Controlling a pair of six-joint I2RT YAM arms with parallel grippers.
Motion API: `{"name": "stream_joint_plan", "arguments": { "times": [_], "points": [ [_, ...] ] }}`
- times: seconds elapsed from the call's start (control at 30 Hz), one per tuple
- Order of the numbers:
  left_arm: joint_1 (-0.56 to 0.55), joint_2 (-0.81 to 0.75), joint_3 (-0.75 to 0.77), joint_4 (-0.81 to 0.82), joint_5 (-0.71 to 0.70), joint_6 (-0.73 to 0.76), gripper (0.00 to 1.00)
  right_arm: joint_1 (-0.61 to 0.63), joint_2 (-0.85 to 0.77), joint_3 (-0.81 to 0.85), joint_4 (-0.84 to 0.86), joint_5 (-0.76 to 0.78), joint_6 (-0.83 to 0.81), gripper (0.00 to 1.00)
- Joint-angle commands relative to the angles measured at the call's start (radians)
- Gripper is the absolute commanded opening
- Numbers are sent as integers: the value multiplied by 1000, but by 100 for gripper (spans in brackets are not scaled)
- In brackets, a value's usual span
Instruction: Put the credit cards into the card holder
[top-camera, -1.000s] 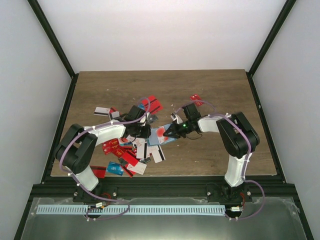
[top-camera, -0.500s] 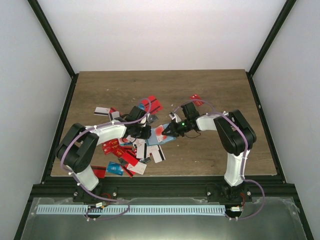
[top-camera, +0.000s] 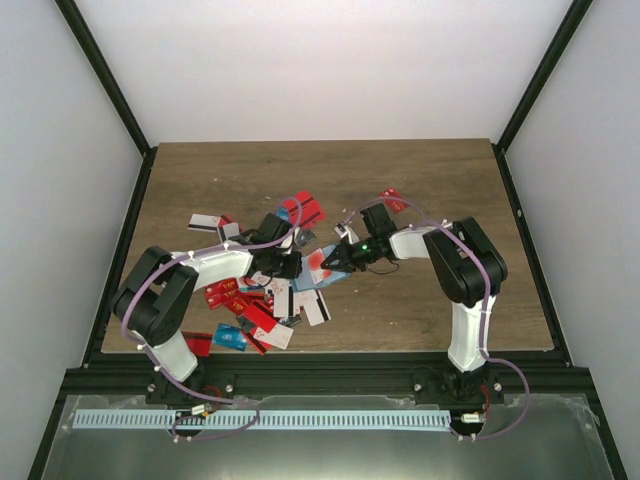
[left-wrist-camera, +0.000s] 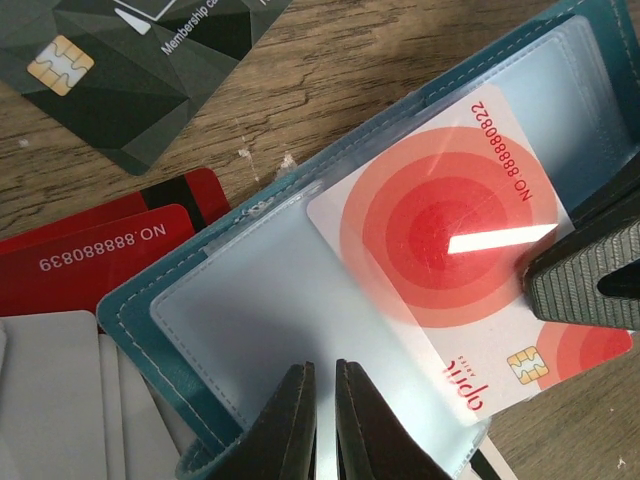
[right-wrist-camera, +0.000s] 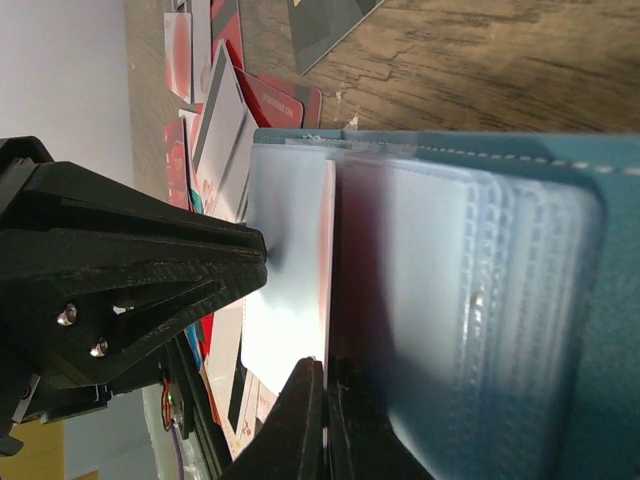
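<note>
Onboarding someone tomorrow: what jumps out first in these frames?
Both grippers meet at the open teal card holder mid-table: the left gripper pinches its edge, and the right gripper holds a red-ringed white card at its clear pocket. Loose red cards litter the table on the left arm's side.

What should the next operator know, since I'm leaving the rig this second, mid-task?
Left gripper: shut on the near edge of the open card holder, steadying it.
Right gripper: shut on a white card with red circles, which lies across the holder's clear pockets with its chip end sticking out.
Done: no card can be seen fully seated.
Left: push this card home, then work through the loose cards piled beside the left arm.
</note>
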Motion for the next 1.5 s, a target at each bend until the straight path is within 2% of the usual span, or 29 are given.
{"name": "stream_joint_plan", "arguments": {
  "times": [0.0, 0.23, 0.4, 1.0, 1.47],
  "points": [
    [-4, 12, -22, -14, -8, 1, 9, 11, 13, -14, 51, -32, 8, 1],
    [-5, -66, -20, -51, -17, -39, 11, 12, 4, -51, 96, -36, 59, 1],
    [-8, -148, -27, -111, -75, -53, 15, 12, 14, -55, 95, -20, 58, 1],
    [-9, -25, -82, -48, -60, -55, 10, 23, 24, -43, 96, -21, 72, 1],
    [-10, -22, -99, -33, -51, -54, 9, 85, 62, -10, 128, -39, 112, 1]
  ]
}}
